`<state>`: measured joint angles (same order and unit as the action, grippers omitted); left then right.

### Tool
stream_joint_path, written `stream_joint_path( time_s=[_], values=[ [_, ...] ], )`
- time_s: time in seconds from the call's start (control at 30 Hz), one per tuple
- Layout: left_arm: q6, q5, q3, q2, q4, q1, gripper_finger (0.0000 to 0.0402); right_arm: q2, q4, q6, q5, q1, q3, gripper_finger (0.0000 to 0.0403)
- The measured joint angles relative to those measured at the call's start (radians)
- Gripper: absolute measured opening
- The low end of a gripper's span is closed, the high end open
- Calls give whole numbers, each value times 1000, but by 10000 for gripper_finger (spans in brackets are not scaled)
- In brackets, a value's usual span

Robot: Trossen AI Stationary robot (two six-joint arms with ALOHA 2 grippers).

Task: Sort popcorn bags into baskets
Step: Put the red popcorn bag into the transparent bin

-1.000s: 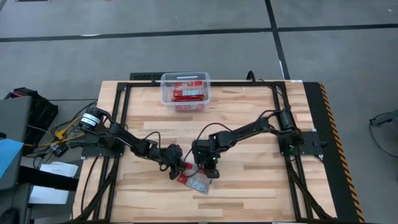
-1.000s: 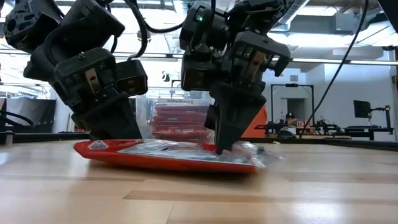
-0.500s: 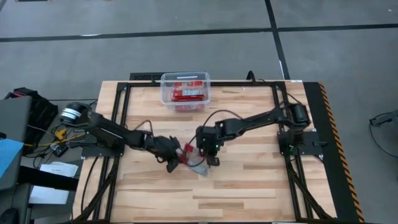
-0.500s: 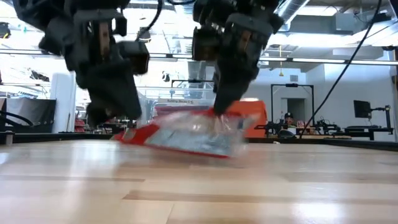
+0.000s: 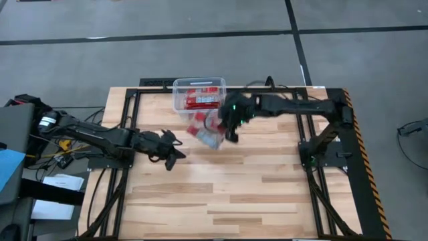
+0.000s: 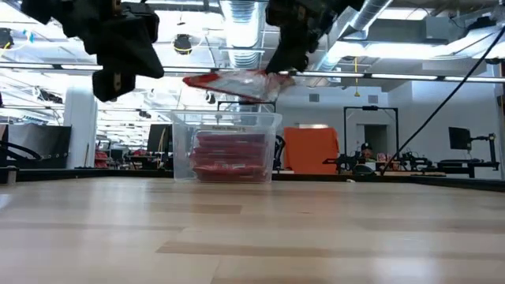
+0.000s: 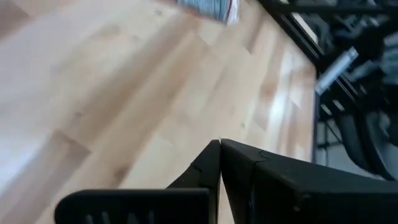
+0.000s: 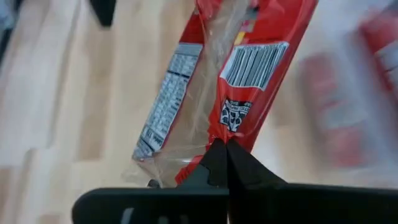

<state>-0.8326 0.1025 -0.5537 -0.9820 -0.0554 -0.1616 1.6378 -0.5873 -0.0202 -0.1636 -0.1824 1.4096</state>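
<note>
The left claw (image 5: 171,148), clenched and empty, hangs high over the table (image 5: 267,194) at mid-left. The right claw (image 5: 231,127), arm outstretched, pinches a red popcorn bag (image 5: 208,132) aloft just beside the clear bin (image 5: 178,90) of stacked packets (image 5: 202,100).

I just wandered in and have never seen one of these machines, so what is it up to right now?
The right end effector is pinched shut on a red popcorn bag and holds it in the air beside the clear basket, which already has red bags stacked inside. The bag is not in the basket yet. The left end effector is shut and empty, held above the wooden table off to the left.
</note>
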Motion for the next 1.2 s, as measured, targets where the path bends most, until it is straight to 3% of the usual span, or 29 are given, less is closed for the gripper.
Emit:
stream_joint_path(
  time_s=[0.23,0.53,0.77,0.97,1.2],
  values=[
    [-52,91,0,64,-141,-1,0,50,-87,-227,10,-175,209,2],
    [-71,138,-1,50,-212,1,0,247,-183,-472,-19,-351,450,2],
    [-71,172,-2,44,-251,31,0,428,-249,-588,-81,-392,614,2],
    [-71,172,-2,44,-286,75,0,549,-256,-620,-73,-398,724,14],
    [-70,173,-2,44,-295,116,0,614,-245,-651,32,-410,781,44]
  ],
)
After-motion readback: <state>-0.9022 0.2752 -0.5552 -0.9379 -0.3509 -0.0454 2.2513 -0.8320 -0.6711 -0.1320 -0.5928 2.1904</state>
